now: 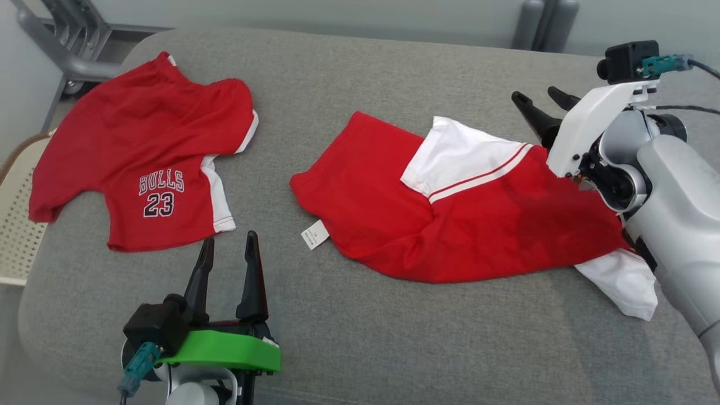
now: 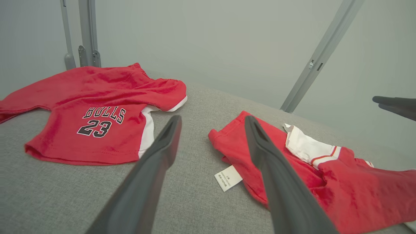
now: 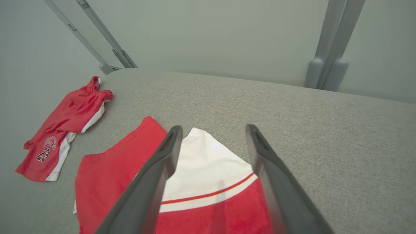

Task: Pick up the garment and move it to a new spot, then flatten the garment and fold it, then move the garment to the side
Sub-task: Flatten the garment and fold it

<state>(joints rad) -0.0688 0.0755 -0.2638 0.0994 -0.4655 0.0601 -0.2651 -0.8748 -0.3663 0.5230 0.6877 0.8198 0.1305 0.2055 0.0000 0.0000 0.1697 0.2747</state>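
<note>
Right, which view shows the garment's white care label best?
The left wrist view: the care label is close and large, its print lines visible. The head view shows it small, print unreadable. The right wrist view shows at most a white sliver beside the garment.

I am looking down on a grey padded cushion [image 1: 360,67] that is carrying two red pieces. A shirt [image 1: 365,208] is lying rumpled on it, with a white sleeve [image 1: 455,157] folded over its top and a white label [image 1: 315,234] sticking out at its left hem. Left of the shirt, well apart, shorts [image 1: 140,157] marked BULLS 23 are lying flat.
</note>
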